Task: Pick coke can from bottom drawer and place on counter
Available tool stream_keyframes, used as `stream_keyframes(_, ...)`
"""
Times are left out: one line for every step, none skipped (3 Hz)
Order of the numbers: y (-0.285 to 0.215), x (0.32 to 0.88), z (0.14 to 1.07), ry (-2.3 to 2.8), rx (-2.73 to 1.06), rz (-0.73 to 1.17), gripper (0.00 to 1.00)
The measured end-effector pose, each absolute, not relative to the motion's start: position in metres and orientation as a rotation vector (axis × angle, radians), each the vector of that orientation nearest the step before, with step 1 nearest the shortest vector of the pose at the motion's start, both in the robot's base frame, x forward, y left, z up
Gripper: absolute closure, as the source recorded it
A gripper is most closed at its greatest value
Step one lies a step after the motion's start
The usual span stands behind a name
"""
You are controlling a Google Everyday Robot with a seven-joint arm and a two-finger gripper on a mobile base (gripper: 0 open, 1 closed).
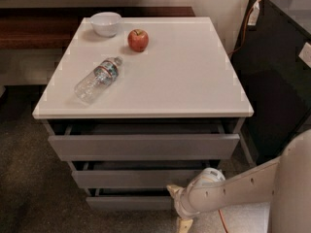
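Observation:
The coke can is hidden from view. The bottom drawer (pixel 130 202) is the lowest grey front of the cabinet and stands slightly pulled out, with a dark gap above its panel. My gripper (pixel 179 208) hangs at the end of the white arm, right in front of the drawer's right end, near the floor. The counter (pixel 184 76) is the white square top of the cabinet.
On the counter lie a clear water bottle (pixel 97 79) on its side, a red apple (pixel 138 40) and a white bowl (pixel 106 23). The two upper drawers (pixel 143 145) are also slightly open. A dark cabinet (pixel 279 67) stands to the right, and a dark wooden shelf (pixel 29 30) to the back left.

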State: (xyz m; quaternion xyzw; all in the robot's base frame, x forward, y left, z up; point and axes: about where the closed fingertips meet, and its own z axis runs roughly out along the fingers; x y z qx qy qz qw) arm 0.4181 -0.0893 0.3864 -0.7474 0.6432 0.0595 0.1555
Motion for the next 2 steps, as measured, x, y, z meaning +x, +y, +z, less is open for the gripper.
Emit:
stream_keyframes(-0.0976,0.4337,0.3351,1.791,-2.188,0.136,0.00)
stream_keyframes(-0.0976,0.4336,0.3351,1.791,-2.188,0.136,0.00)
